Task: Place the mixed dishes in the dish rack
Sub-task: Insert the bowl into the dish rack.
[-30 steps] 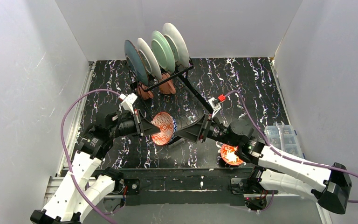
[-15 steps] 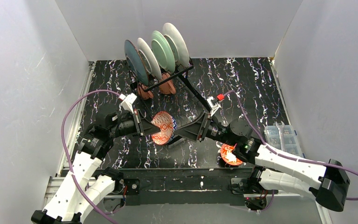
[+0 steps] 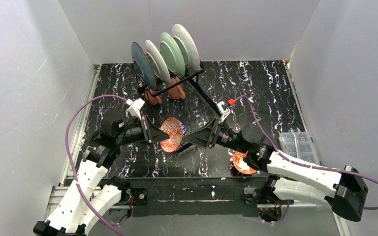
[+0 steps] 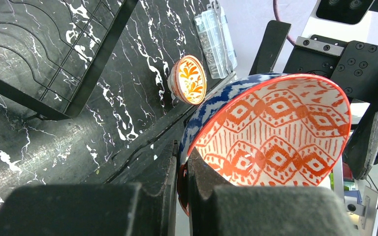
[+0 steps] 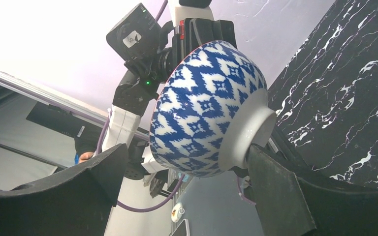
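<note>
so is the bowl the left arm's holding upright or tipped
Tipped on its side: the patterned bowl hangs from the left gripper, mouth facing sideways.

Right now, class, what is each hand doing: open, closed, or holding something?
Left hand: closed on the rim of the patterned bowl.
Right hand: open, straddling that bowl without gripping it.

The bowl [image 4: 275,132] is orange-diamond inside, blue-and-white outside (table [image 3: 266,83] black, veined white).

Blue-patterned bowl [image 5: 204,108] inside spread right pincer [image 5: 187,155], finger perhaps touching its foot
</note>
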Robot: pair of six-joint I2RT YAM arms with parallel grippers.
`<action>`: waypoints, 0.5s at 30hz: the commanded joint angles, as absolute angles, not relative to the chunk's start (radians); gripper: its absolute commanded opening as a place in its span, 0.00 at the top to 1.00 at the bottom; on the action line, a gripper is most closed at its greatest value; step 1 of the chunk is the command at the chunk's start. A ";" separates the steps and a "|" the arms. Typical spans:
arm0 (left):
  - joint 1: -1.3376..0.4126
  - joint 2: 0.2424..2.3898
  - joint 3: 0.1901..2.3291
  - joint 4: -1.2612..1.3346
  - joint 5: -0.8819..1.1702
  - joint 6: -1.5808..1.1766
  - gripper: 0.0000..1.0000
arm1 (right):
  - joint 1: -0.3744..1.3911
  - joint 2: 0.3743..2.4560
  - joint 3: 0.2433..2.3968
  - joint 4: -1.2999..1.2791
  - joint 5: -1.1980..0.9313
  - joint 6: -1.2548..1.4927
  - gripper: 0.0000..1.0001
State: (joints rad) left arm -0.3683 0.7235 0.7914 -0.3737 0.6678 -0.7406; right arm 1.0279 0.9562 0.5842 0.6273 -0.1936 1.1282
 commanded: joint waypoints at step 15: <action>-0.364 0.710 0.840 -0.480 0.572 -0.644 1.00 | 1.067 1.015 0.636 0.687 -0.145 1.129 0.09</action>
State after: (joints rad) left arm -0.3683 0.7181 0.8059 -0.4664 0.5903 -0.6662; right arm 1.0523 1.0180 0.5842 0.6262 -0.1619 1.1267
